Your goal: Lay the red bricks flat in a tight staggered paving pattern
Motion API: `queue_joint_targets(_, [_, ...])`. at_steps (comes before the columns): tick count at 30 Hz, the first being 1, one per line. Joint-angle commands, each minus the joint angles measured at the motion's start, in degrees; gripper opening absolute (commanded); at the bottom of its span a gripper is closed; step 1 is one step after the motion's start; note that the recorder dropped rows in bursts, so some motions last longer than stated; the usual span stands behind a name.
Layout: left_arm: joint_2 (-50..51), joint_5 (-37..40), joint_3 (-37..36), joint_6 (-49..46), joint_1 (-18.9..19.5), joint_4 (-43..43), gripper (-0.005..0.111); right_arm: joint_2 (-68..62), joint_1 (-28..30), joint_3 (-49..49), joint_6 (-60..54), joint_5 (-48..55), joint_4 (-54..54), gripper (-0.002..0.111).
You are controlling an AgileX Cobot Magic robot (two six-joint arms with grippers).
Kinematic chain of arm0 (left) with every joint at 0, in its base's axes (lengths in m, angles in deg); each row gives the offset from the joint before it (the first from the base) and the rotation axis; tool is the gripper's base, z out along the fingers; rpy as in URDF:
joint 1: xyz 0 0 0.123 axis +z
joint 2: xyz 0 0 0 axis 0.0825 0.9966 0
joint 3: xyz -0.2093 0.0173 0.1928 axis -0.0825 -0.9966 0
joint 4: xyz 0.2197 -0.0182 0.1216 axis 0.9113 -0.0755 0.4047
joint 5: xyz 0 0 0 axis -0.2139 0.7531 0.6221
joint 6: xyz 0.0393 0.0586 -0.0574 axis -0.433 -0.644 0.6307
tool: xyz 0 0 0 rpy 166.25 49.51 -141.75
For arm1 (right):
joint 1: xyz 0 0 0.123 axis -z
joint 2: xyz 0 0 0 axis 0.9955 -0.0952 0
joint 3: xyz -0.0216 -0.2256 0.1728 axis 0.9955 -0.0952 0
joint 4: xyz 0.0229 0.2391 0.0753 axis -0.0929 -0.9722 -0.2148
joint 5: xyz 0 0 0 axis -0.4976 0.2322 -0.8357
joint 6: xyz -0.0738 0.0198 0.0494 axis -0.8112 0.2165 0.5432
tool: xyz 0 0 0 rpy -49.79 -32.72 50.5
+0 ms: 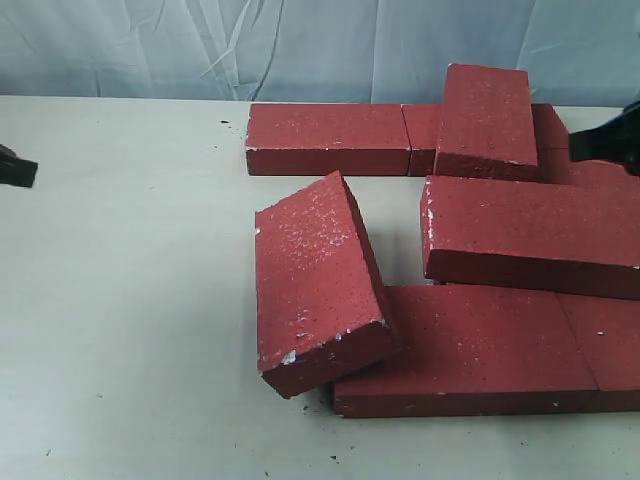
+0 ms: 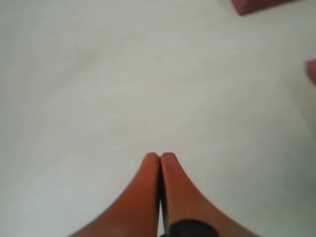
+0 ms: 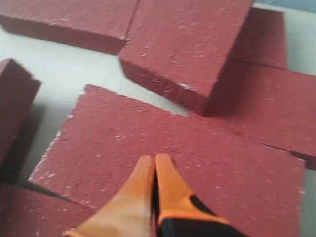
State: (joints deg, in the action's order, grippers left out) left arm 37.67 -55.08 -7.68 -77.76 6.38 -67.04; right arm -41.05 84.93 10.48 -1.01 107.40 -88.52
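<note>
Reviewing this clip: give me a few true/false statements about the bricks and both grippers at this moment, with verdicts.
1. The left gripper has its fingers shut with nothing between them. True.
2. Every brick lies flat. False: the tilted brick at front left leans up on the front-row brick.
3. The right gripper is clamped on a brick. False: its fingers are shut and empty, over the top face of the middle brick.
4. The left gripper is over bare table, apart from the bricks. True.
</note>
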Motion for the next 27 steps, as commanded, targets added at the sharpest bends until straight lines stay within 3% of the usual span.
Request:
queue_joint_targets(1, [5.67, 11.43, 2.18, -21.76, -0.08, -17.12, 0.000, -5.11, 0.15, 1.98, -15.73, 4.32, -13.48, -0.001])
queue_joint_targets(10, [17.10, 16.35, 3.05, -24.13, -0.33, -19.94, 0.000, -16.18, -10.44, 8.50, -18.35, 3.44, -13.44, -0.001])
queue_joint_targets(13, [19.77, 16.59, 3.27, -24.50, -2.04, -19.77, 0.000, -20.11, -13.71, 10.53, -18.14, 2.60, -11.43, -0.001])
queue_joint_targets(16, [22.80, 16.81, 4.94, -24.50, -5.33, -19.60, 0.000, -23.97, -15.93, 12.39, -16.36, 2.60, -9.38, -0.001])
queue_joint_targets(19, [28.58, 19.60, 7.81, -22.97, -11.34, -16.79, 0.000, -28.96, -18.40, 15.70, -9.69, 3.88, -2.71, -0.001])
queue_joint_targets(27, [40.12, 23.02, 15.73, -22.47, -21.79, -16.36, 0.000, -34.63, -23.39, 19.70, -8.96, 3.88, -1.95, -0.001])
